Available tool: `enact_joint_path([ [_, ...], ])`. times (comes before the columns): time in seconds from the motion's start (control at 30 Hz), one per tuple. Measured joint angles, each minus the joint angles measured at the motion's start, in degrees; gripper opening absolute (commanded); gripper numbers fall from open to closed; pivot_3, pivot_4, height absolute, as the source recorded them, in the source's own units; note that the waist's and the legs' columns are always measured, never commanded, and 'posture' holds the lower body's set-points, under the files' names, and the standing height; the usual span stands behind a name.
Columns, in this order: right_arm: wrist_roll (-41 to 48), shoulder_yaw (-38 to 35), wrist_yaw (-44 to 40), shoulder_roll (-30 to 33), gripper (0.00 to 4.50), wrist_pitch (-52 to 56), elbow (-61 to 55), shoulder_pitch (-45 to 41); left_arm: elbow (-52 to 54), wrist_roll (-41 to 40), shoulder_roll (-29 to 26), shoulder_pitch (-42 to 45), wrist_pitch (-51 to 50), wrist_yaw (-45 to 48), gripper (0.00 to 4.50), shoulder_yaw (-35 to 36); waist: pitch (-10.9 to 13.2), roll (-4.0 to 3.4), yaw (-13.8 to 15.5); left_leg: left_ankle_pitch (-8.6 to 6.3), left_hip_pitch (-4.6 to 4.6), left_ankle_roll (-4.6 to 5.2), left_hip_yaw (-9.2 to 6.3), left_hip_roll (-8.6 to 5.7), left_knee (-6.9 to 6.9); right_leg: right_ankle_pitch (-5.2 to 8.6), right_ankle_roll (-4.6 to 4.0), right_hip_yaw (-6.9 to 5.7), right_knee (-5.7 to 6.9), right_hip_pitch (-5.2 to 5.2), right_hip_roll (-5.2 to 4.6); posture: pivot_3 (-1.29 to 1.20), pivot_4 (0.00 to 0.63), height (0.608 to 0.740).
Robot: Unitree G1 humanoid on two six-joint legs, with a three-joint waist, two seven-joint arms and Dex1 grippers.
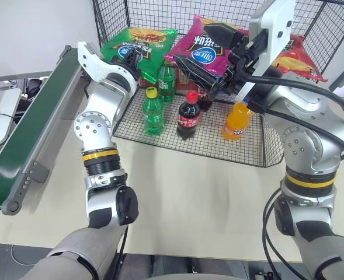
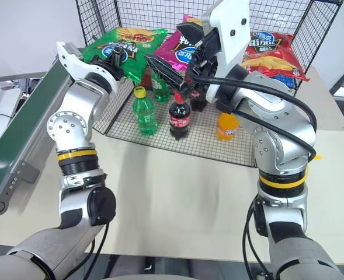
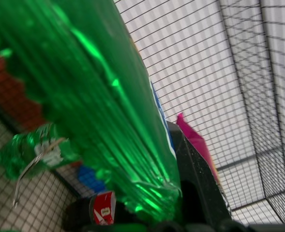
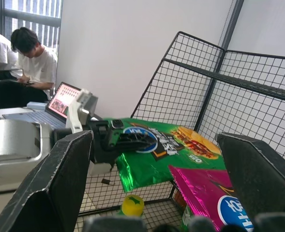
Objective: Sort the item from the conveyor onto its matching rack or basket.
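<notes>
The green chip bag (image 1: 141, 45) lies at the left end of the black wire rack's (image 1: 148, 13) upper shelf. My left gripper (image 1: 132, 59) is shut on the bag's near edge; the right wrist view shows that grip (image 4: 127, 140) on the bag (image 4: 166, 150). Close up, the bag's shiny green foil (image 3: 84, 96) runs beside one black finger (image 3: 198, 193). My right gripper (image 1: 189, 42) hangs open in front of the shelf's middle, its fingers (image 4: 60, 183) wide apart and holding nothing. The dark green conveyor (image 1: 25, 128) runs along the left, with nothing on the visible belt.
A magenta bag (image 1: 196, 42) and a red bag (image 1: 300, 58) lie on the same shelf. Under it stand two green bottles (image 1: 153, 112), a cola bottle (image 1: 188, 115) and an orange bottle (image 1: 237, 121). A seated person (image 4: 31, 58) and a laptop (image 4: 62, 99) are beyond the conveyor.
</notes>
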State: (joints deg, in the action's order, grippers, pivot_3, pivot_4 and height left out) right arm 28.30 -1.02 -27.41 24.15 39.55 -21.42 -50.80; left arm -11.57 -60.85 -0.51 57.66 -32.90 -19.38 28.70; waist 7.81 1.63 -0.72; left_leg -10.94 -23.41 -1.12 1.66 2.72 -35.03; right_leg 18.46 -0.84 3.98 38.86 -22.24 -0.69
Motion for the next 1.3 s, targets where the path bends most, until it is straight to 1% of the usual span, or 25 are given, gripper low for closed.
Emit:
enact_joint_path([
  [0.2, 0.0, 0.1, 0.1, -0.1, 4.5, 0.0, 0.0, 0.0, -4.5, 0.9, -1.0, 4.4, 3.8, -0.1, 0.09, 0.9, 0.0, 0.0, 0.0, 0.03, 0.01, -0.05, 0.01, -0.02, 0.01, 0.0, 0.0, 0.03, -0.11, 0.0, 0.07, 0.0, 0.15, 0.74],
  [0.33, 0.0, 0.1, 0.1, -0.1, 4.5, 0.0, 0.0, 0.0, -6.3, 1.4, -1.5, 4.5, 3.9, 1.2, 0.09, 0.9, 0.0, 0.0, 0.0, 0.06, 0.0, -0.1, 0.01, 0.0, 0.02, 0.0, 0.0, 0.02, -0.09, 0.0, 0.1, 0.0, 0.15, 0.74],
  [0.37, 0.0, 0.1, 0.1, -0.1, 4.5, 0.0, 0.0, 0.0, -6.4, 1.4, -1.6, 4.5, 3.7, 1.6, 0.63, 0.9, 0.0, 0.0, 0.0, 0.06, 0.0, -0.1, 0.01, 0.0, 0.02, 0.0, 0.0, 0.02, -0.09, 0.0, 0.1, 0.0, 0.15, 0.74],
  [0.4, 0.0, 0.1, 0.1, -0.1, 4.5, 0.0, 0.0, 0.0, -6.4, 1.3, -1.7, 4.5, 3.5, 1.9, 0.92, 0.8, 0.0, 0.0, 0.0, 0.06, 0.0, -0.11, 0.0, 0.0, 0.02, 0.0, 0.0, 0.02, -0.08, 0.0, 0.1, 0.0, 0.15, 0.74],
  [0.47, 0.0, 0.1, 0.2, -0.1, 4.5, 0.0, 0.0, 0.0, -6.4, 1.2, -1.9, 4.5, 2.6, 2.4, 1.79, 0.8, 0.0, 0.0, 0.0, 0.07, 0.0, -0.11, 0.0, 0.0, 0.02, 0.0, 0.0, 0.03, -0.08, 0.0, 0.1, 0.0, 0.15, 0.74],
  [0.6, -0.1, 0.2, 0.3, -0.1, 4.5, 0.0, 0.1, 0.0, -6.4, 0.5, -2.1, 5.2, 1.7, 3.9, 3.74, 0.8, 0.0, 0.0, 0.1, 0.08, 0.03, -0.13, 0.0, -0.01, 0.01, 0.0, 0.0, 0.03, -0.09, 0.01, 0.1, 0.0, 0.15, 0.74],
  [0.67, -0.1, 0.2, 0.3, -0.2, 4.5, 0.0, 0.1, 0.0, -5.6, -0.1, -2.1, 5.4, 1.3, 3.8, 4.48, 0.8, 0.0, -0.01, 0.0, 0.08, 0.07, -0.14, 0.0, 0.0, 0.01, 0.0, 0.0, 0.04, -0.07, 0.03, 0.1, 0.0, 0.15, 0.74],
  [0.8, -0.1, 0.2, 0.3, -0.3, 4.5, 0.0, 0.1, 0.0, -2.3, -1.6, -1.3, 4.1, -1.3, 1.0, 4.48, 0.8, 0.0, -0.01, 0.0, 0.08, 0.06, -0.14, 0.0, 0.02, 0.02, 0.0, 0.0, 0.05, -0.06, 0.03, 0.1, 0.0, 0.15, 0.74],
  [0.87, -0.1, 0.2, 0.3, -0.3, 4.5, 0.0, 0.2, 0.0, 2.1, -3.7, 0.1, 1.6, -3.2, -1.9, 4.48, 0.8, 0.0, -0.01, 0.0, 0.11, 0.03, -0.18, -0.01, 0.09, 0.02, 0.0, 0.0, 0.05, 0.04, 0.03, 0.1, 0.0, 0.15, 0.74],
  [0.97, -0.1, 0.3, 0.3, -0.7, 4.5, -0.1, 0.6, -0.1, 7.0, -6.0, 0.1, -1.1, -6.0, -6.3, 4.48, 0.4, 0.0, -0.01, 0.0, 0.15, 0.05, -0.25, -0.02, 0.08, 0.01, 0.0, 0.0, 0.1, 0.04, 0.03, 0.09, 0.0, 0.15, 0.74],
  [1.1, -0.4, 0.4, 0.1, -1.3, 4.5, -0.5, 0.9, -0.1, 11.7, -10.4, -2.1, -5.2, -10.8, -11.9, 4.48, 0.2, 0.0, 0.0, -0.1, 0.14, 0.05, -0.24, -0.06, 0.1, 0.0, 0.0, 0.0, 0.1, 0.03, 0.02, 0.13, 0.0, 0.15, 0.74],
  [1.3, -0.8, 0.6, -0.4, -2.0, 4.5, -1.9, 2.3, -0.2, 19.8, -21.7, -6.7, -8.8, -15.9, -18.7, 4.48, -1.2, 0.0, -0.01, 0.1, 0.17, 0.02, -0.28, -0.1, 0.1, 0.01, 0.0, 0.0, 0.11, 0.05, 0.04, 0.1, 0.0, 0.15, 0.74],
])
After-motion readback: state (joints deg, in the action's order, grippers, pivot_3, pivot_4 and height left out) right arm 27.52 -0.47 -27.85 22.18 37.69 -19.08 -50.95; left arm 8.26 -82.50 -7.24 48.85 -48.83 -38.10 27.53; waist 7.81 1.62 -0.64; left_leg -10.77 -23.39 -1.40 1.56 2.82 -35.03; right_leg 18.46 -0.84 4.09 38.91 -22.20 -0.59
